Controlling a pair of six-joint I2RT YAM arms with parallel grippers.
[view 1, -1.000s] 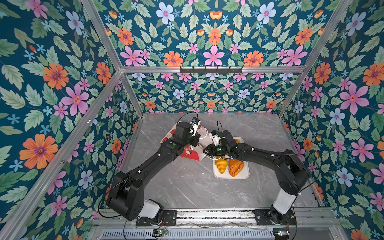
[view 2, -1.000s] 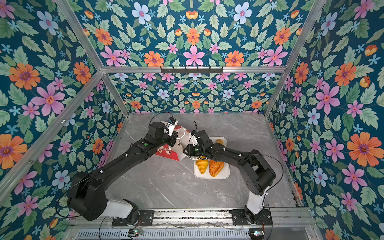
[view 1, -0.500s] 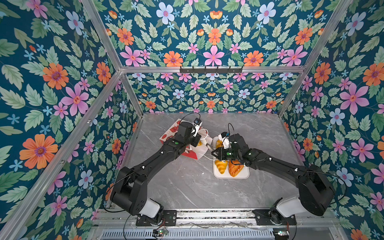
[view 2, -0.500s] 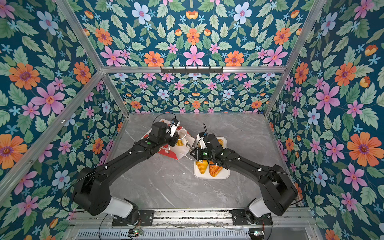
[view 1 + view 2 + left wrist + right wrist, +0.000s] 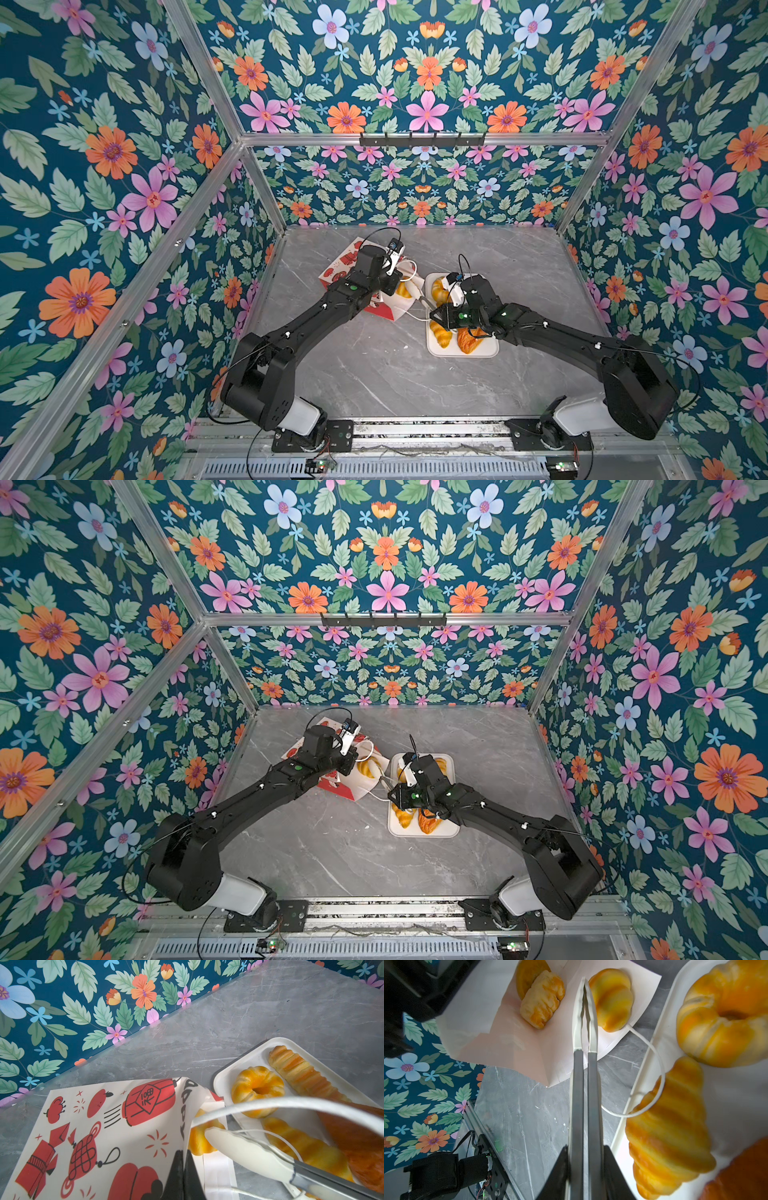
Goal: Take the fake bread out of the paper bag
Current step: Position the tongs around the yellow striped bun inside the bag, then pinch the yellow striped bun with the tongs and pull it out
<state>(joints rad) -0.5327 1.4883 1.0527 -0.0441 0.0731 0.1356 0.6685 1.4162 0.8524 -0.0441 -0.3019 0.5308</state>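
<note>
1. Fake bread, a set of glossy golden-yellow toy pastries (image 5: 668,1126), is in two places. A fluted bun (image 5: 612,999) lies on the bag's lower lip and a flaky pastry (image 5: 540,999) sits deeper inside with another piece behind it. Several pieces already rest on the white rectangular plastic tray (image 5: 239,1057).
2. The white paper bag with red prints (image 5: 116,1126) lies on its side on the grey marble tabletop (image 5: 374,374). Its mouth faces the tray, so each piece has only a short way to travel.
3. The left claw (image 5: 183,1159) is clamped on the bag's upper mouth edge and lifts it, apparently to hold the opening wide.
4. The right claw (image 5: 585,1155) grips grey metal tongs with white tips (image 5: 583,1084). The tongs are squeezed together and empty, their tips just beside the bun, likely lining up for it.
</note>
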